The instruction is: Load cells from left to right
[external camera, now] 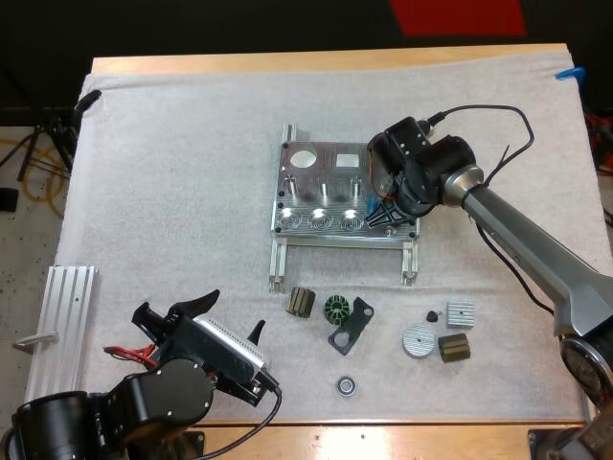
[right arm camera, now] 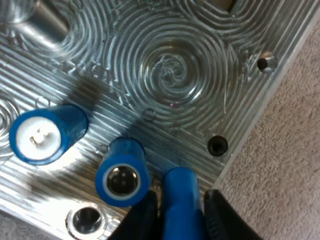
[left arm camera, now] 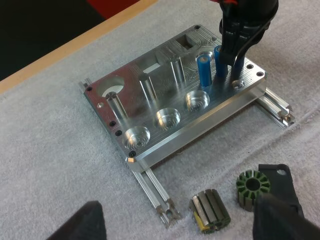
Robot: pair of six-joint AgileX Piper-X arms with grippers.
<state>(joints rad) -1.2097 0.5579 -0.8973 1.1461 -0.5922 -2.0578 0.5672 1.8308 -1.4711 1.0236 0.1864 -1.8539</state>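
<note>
Right gripper (external camera: pixel 388 213): you see it pinching a blue cell (right arm camera: pixel 181 200) over the fixture's (external camera: pixel 316 158) right near corner.
Loaded cells (right arm camera: pixel 42 132): two, upright, just beside it.
Left gripper (external camera: pixel 230 314): spread, by the mat's (external camera: pixel 172 172) near edge, holding nothing.

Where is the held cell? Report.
Right wrist view: the cell is clamped in the right claw, over the fixture's right end, beside two standing cells.

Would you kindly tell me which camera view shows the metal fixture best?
The left wrist view: the metal fixture shows its pockets, rails and two standing blue cells plainly. The high view has it too, my right gripper over one corner. The right wrist view gives that corner up close, fingers pressing a third cell.
</note>
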